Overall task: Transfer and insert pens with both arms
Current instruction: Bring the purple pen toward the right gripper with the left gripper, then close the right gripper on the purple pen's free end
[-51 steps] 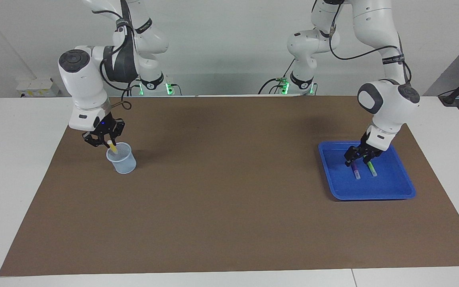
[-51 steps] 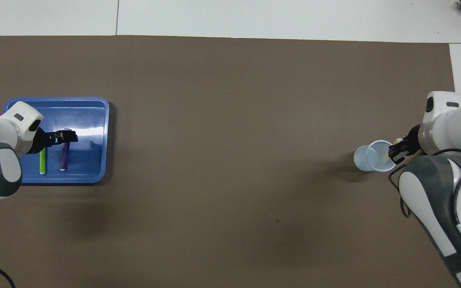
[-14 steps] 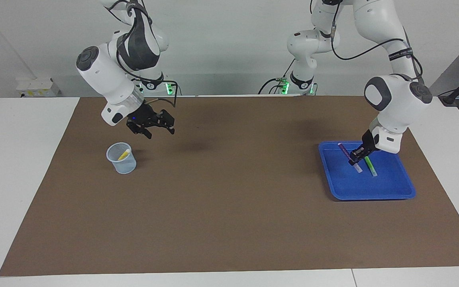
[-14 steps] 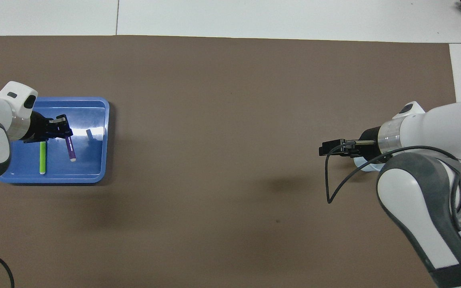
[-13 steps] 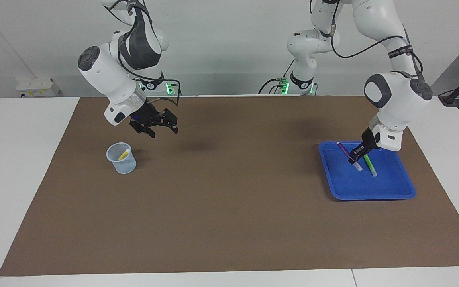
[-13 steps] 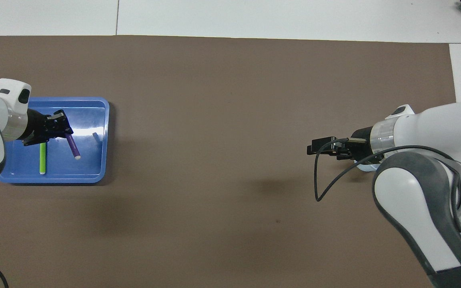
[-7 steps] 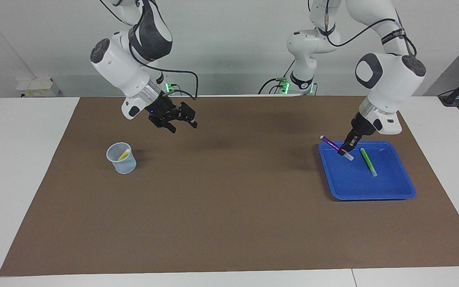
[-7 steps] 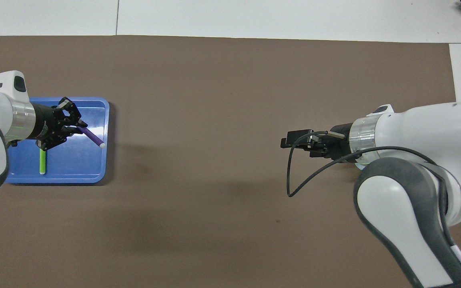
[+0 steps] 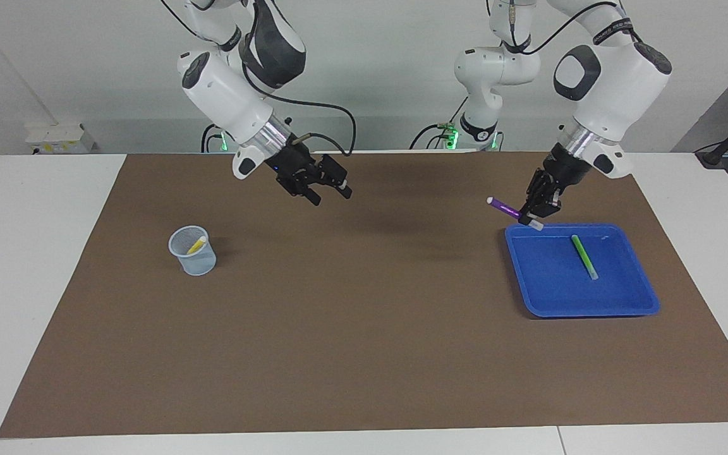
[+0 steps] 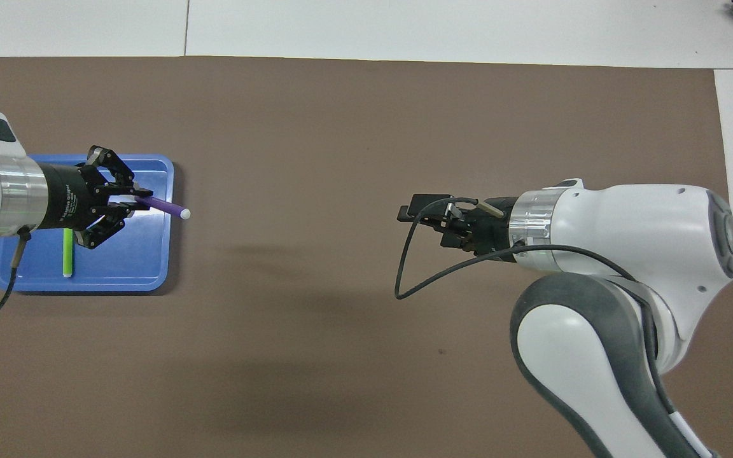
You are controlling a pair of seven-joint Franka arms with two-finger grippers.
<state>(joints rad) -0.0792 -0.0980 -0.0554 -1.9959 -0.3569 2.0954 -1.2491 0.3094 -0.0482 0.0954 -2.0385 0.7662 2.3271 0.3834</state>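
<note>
The left gripper (image 9: 531, 212) is closed on the purple pen (image 9: 504, 206), which it holds tilted in the air over the edge of the blue tray (image 9: 617, 300) that is nearest the cup, with one whitish end pointing toward the middle of the brown mat (image 9: 364, 328). The right gripper (image 9: 329, 193) has its jaws wide and carries nothing; it hangs over the middle of the mat, about halfway between the cup (image 9: 193, 251) and the tray. There are 3 pens: the purple one in the left gripper, 1 green pen (image 9: 584, 256) lying flat inside the tray, and 1 yellow pen (image 9: 196, 244) leaning inside the cup. There are 1 tray, 1 cup, and 2 arms. The tray stands at the left arm's end of the mat, and the cup stands at the right arm's end. The facing view shows the cup and the yellow pen clearly, but in the overhead view the right arm (image 10: 627, 229) covers them both. The overhead view shows better that the purple pen reaches out past the tray's edge toward the mat's middle, and that the green pen lies partly under the left gripper's body.
</note>
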